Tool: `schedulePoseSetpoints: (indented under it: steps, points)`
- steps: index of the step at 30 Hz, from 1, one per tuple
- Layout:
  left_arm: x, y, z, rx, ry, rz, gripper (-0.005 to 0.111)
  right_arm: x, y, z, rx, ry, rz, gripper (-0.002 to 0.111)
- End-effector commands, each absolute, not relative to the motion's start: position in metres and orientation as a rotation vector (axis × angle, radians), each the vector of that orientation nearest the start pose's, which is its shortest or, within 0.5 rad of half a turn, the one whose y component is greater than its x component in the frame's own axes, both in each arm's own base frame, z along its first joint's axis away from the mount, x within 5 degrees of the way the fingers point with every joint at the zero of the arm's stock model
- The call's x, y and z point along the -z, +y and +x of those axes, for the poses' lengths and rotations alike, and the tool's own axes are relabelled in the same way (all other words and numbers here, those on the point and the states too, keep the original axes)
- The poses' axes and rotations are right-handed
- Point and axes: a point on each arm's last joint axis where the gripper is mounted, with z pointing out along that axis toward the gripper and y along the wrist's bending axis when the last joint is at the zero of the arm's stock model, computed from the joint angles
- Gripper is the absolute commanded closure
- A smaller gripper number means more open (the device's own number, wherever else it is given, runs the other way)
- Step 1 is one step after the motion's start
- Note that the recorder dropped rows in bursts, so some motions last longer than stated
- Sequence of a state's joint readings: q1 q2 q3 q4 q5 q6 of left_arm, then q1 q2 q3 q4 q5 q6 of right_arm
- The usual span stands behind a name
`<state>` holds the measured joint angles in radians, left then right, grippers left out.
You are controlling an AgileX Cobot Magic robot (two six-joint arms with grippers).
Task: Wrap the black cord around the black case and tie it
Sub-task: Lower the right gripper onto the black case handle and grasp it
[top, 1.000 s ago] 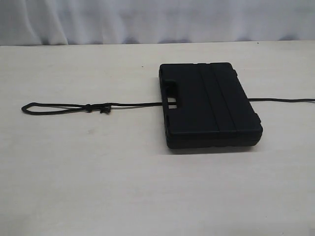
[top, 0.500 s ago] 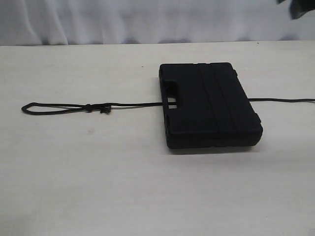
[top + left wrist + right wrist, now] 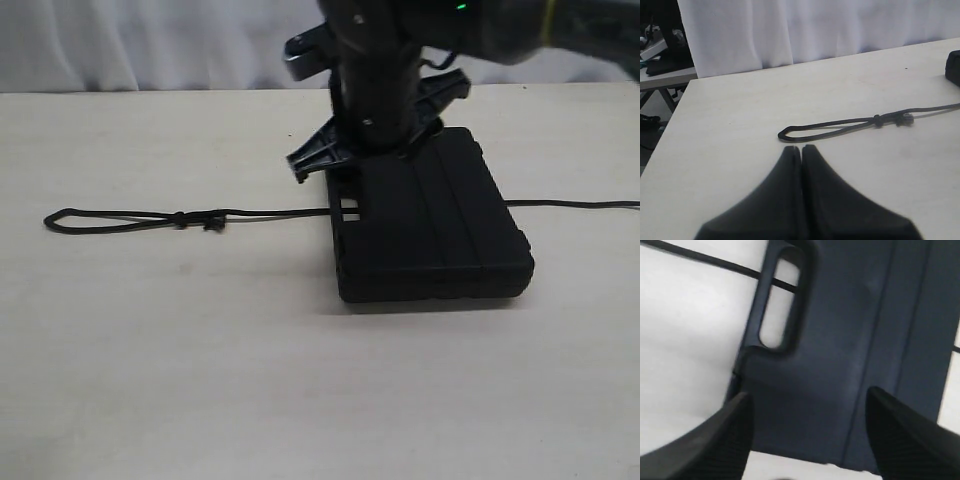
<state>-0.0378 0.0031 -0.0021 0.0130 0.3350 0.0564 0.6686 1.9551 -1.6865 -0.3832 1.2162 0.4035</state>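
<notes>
Black cord: long axis 9-to-3, under black case; loop at 9, nearest my left gripper, jaws clenched empty. Right gripper: jaws released, above case.

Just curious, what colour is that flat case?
The case is plain black with raised ribs; exterior view shows it best.

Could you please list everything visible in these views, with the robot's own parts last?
black case: one, black, flat on the table, right of centre.
black cord: one, black, along the table, passing under the case, looped end on the left.
table: one, pale wood.
curtain: one, white, behind the table.
left fingers: two, black, shut, near the cord's loop.
right fingers: two, black, open, above the case's handle end.
</notes>
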Motion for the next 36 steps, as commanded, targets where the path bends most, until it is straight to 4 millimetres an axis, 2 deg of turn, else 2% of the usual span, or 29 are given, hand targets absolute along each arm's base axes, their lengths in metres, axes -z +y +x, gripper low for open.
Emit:
schedulePoseSetpoints:
  steps: [1, 8, 13, 20, 36]
  points:
    - [-0.184, -0.002, 0.054, -0.015, 1.804, 0.098, 0.107, -0.252, 0.262, 0.352, 0.290, 2.720, -0.558, 0.047]
    - [-0.184, -0.002, 0.054, -0.015, 1.804, 0.098, 0.107, -0.226, 0.283, 0.380, 0.302, 2.701, -0.549, 0.046]
    - [-0.184, -0.002, 0.054, -0.015, 1.804, 0.098, 0.107, -0.202, 0.284, 0.392, 0.455, 2.656, -0.553, 0.046]
    - [-0.184, -0.002, 0.054, -0.015, 1.804, 0.098, 0.107, -0.167, 0.285, 0.398, 0.550, 2.678, -0.585, 0.046]
    - [-0.184, -0.002, 0.054, -0.015, 1.804, 0.098, 0.107, -0.136, 0.284, 0.401, 0.636, 2.688, -0.612, 0.046]
